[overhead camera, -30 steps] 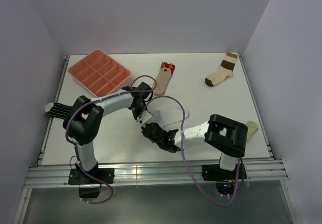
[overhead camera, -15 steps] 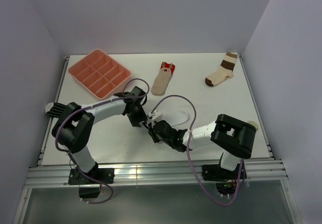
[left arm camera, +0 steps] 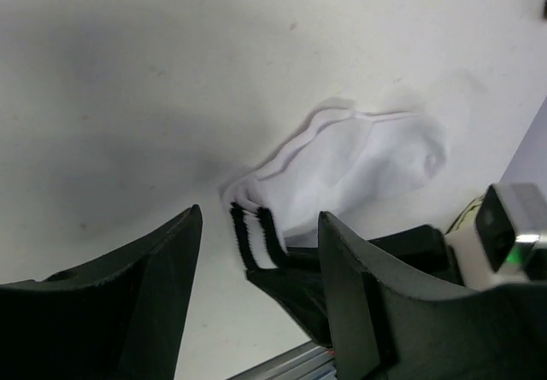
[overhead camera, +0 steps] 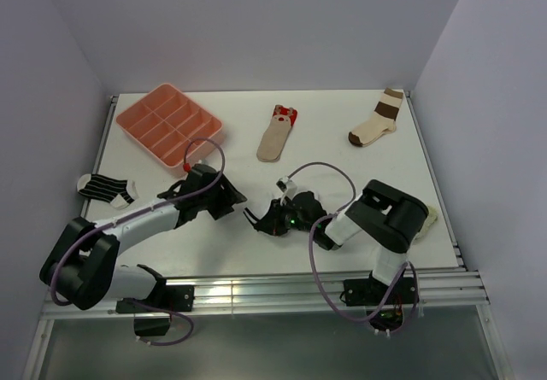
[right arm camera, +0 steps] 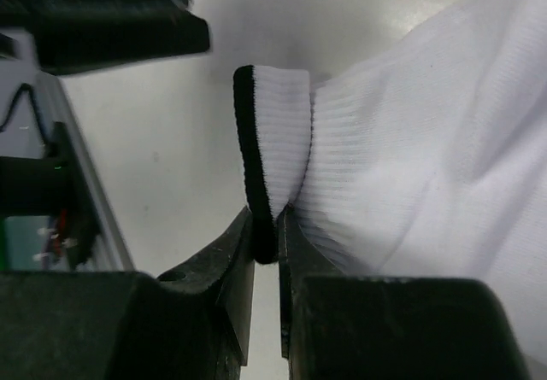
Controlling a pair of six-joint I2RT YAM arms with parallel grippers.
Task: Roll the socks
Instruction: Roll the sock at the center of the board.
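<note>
The right claw (right arm camera: 267,226) is clenched on the black-edged cuff of the white sock (right arm camera: 427,141), whose body lies crumpled on the desk (overhead camera: 342,162) near the front middle. The left claw (left arm camera: 261,218) hangs released just beside that cuff. To roll well, I judge the pinch should be firm and the cuff turned over the body in tight, even turns, the left claw pinning the fabric against sliding. The tan sock (overhead camera: 277,134) and striped sock (overhead camera: 107,188) lie flat, well apart. The pink divided tray (overhead camera: 168,124) at back left appears to hold nothing.
</note>
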